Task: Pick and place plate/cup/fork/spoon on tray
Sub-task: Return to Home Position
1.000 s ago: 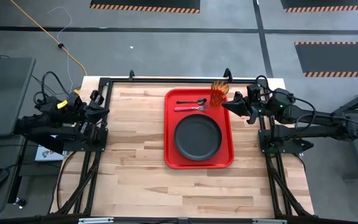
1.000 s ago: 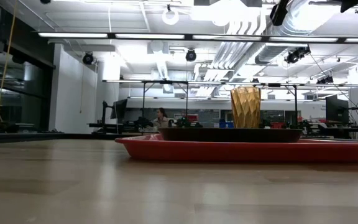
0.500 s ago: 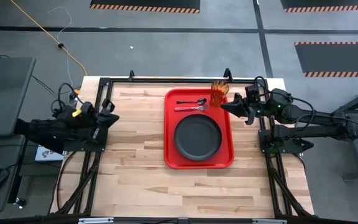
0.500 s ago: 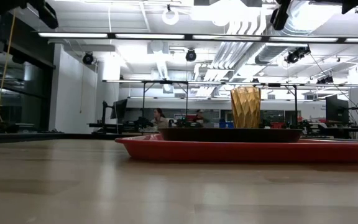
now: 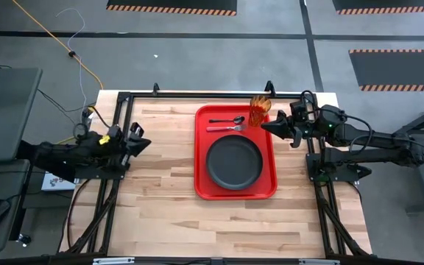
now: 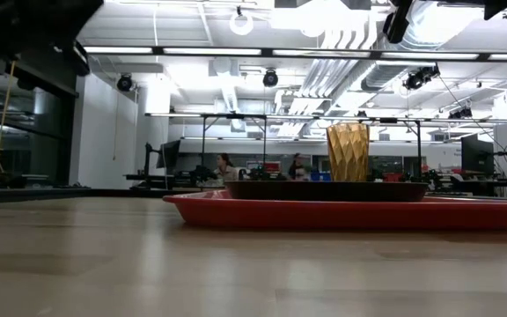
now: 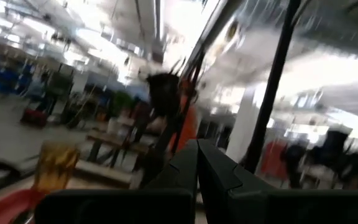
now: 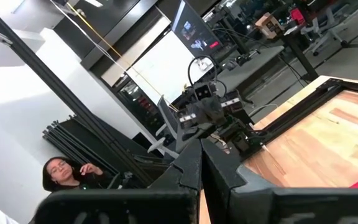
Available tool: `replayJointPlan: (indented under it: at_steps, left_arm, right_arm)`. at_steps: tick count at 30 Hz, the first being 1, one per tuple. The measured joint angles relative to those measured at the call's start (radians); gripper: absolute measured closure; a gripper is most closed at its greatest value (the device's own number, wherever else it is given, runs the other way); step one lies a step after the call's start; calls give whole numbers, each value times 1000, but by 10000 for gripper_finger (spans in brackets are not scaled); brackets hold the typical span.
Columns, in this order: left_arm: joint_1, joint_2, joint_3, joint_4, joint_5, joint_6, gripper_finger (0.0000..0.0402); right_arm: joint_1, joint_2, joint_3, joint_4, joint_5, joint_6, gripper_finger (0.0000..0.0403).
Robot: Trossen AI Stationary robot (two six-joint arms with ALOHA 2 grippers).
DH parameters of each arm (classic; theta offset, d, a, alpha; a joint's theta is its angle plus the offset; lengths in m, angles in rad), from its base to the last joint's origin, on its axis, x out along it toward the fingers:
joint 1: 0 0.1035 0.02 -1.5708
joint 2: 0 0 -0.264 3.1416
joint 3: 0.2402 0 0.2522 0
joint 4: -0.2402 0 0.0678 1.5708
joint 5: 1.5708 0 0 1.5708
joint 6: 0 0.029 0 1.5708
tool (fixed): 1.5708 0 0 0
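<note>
Tray (image 5: 199, 158), red and rectangular, lies on the right half of the pale wooden counter (image 5: 160, 184) and carries all four pieces. The right gripper (image 5: 265, 126) hovers just beside the tray corner where the cup (image 5: 260, 110) stands, its two fingers pressed together on nothing, as its wrist view shows. The left gripper (image 5: 140, 140) sits at the counter's opposite edge, well apart from the tray, likewise clenched and empty. Next to the amber cup, the dark spoon (image 5: 227, 120) and the red-handled fork (image 5: 227, 128) lie side by side across the tray's short end, the spoon nearer the rim. The dark plate (image 5: 233, 163) fills most of the remaining tray. From counter height the cup rises behind the plate's rim, both above the tray's low red wall. A black frame (image 5: 197, 94) borders the counter. Around it lies a grey floor (image 5: 197, 59) with hazard-striped mats (image 5: 171, 6) and an orange cable (image 5: 50, 33). Level across the counter, the room is a wide workshop under strip lights (image 6: 121, 49) and pale ducts (image 6: 341, 26), with two people (image 6: 227, 165) far off at benches. The right wrist view shows another seated person (image 8: 67, 171) beyond the counter.
</note>
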Motion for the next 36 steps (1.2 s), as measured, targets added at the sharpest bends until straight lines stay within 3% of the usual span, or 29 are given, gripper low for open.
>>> replayJointPlan:
  at_steps: [10,21,30,36]
  left_arm:
    - [0,0,-1,-393,1,10,401]
    - [0,8,-1,-396,6,65,401]
    - [0,8,-1,-397,5,70,401]
    - [0,8,-1,-397,5,70,401]
  right_arm:
    - [0,0,0,0,-58,-12,402]
    - [-1,-26,0,-81,-198,-56,402]
    - [-23,-286,0,-437,-233,-184,403]
    - [-11,-459,0,-511,-127,-319,403]
